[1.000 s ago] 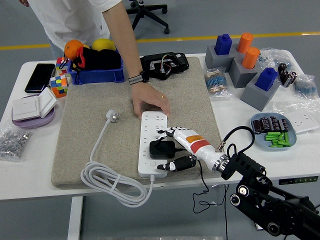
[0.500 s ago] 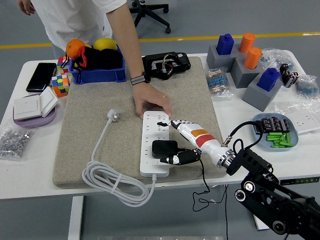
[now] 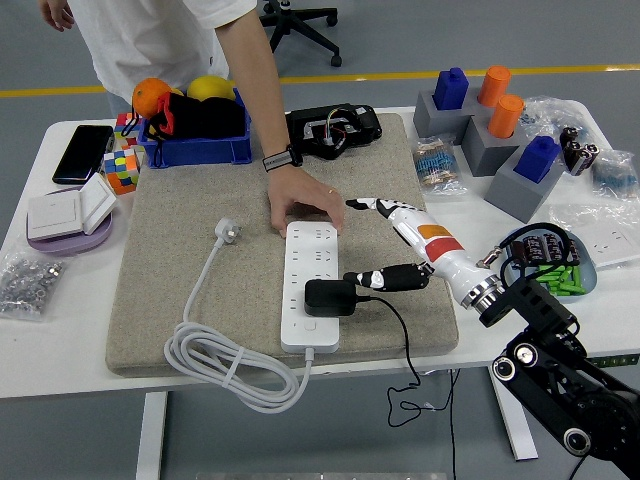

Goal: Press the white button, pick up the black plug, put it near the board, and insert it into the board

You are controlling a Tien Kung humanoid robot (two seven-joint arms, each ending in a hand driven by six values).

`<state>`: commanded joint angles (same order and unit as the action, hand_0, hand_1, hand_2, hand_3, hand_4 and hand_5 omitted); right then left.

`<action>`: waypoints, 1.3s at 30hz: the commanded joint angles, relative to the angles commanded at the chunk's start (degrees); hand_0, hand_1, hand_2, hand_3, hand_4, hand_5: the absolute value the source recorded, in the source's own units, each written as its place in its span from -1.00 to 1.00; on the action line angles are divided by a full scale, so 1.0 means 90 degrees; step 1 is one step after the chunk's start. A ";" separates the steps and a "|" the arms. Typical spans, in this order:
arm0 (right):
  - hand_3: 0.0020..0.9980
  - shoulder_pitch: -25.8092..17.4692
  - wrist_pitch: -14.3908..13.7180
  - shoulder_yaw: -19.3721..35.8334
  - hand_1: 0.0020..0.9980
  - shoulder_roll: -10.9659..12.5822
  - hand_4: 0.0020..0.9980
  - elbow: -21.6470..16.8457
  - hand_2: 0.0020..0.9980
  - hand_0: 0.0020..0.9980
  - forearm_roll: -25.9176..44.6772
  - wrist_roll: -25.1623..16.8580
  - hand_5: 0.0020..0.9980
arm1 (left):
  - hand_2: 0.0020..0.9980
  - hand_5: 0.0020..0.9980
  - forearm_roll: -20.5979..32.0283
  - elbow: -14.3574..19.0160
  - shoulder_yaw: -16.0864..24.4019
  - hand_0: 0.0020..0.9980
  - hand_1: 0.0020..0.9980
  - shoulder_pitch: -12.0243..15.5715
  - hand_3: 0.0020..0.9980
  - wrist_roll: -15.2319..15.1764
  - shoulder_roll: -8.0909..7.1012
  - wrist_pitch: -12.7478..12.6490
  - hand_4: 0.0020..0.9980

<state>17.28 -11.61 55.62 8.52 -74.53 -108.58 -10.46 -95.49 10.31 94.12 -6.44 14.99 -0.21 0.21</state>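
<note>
1. The black plug (image 3: 329, 297) is seated on the white board (image 3: 312, 285), near the board's near end; its cable trails off to the right and down over the desk (image 3: 60, 330) edge.
2. The right hand (image 3: 400, 245) is now seen drawn back to the right of the board, clear of the plug; half a second earlier it lay over the board with its thumb against the plug.
3. Its fingers (image 3: 365, 204) are spread and nothing is held: the index is stretched toward the board's far right corner, and the thumb (image 3: 385, 277) points left, its tip just beside the plug's right side.
4. The plug appears unchanged in position compared with the earlier frame.
5. The board is steadied at its far end by a person's hand (image 3: 300, 197), laid flat on the grey mat (image 3: 180, 270), as it was before.
6. The board's own white cable (image 3: 225, 365) is coiled at the near left of the mat, with its white plug (image 3: 229, 232) lying left of the board.
7. The left hand is not in view.
</note>
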 joint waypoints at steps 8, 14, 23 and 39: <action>0.68 -0.0365 0.0036 0.1131 0.70 0.0144 1.00 -0.0053 0.62 0.76 -0.0177 0.0071 -0.21 | 0.01 -0.45 -0.0052 0.0000 0.0032 -0.07 -0.01 0.0020 0.15 0.0008 -0.0006 0.0006 0.13; 0.68 -0.0680 0.0050 0.1946 0.70 0.0212 1.00 -0.0155 0.63 0.77 -0.0255 0.0096 -0.19 | 0.01 -0.45 -0.0030 0.0000 0.0012 -0.07 -0.01 0.0028 0.15 -0.0001 0.0003 0.0005 0.13; 0.68 -0.1052 0.0071 0.3067 0.71 0.0277 1.00 -0.0304 0.63 0.77 -0.0296 0.0096 -0.13 | 0.01 -0.45 -0.0006 0.0000 0.0015 -0.07 -0.01 0.0026 0.15 -0.0011 0.0003 -0.0001 0.13; 0.67 -0.1647 -0.0062 0.4250 0.71 0.0117 1.00 -0.0574 0.63 0.78 -0.0144 0.0147 0.30 | 0.01 -0.45 0.0026 0.0000 0.0009 -0.07 -0.01 0.0020 0.16 -0.0022 0.0014 -0.0006 0.14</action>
<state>2.46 -12.17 93.87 9.58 -79.70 -109.88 -9.14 -95.26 10.31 94.20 -6.26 14.79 -0.09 0.16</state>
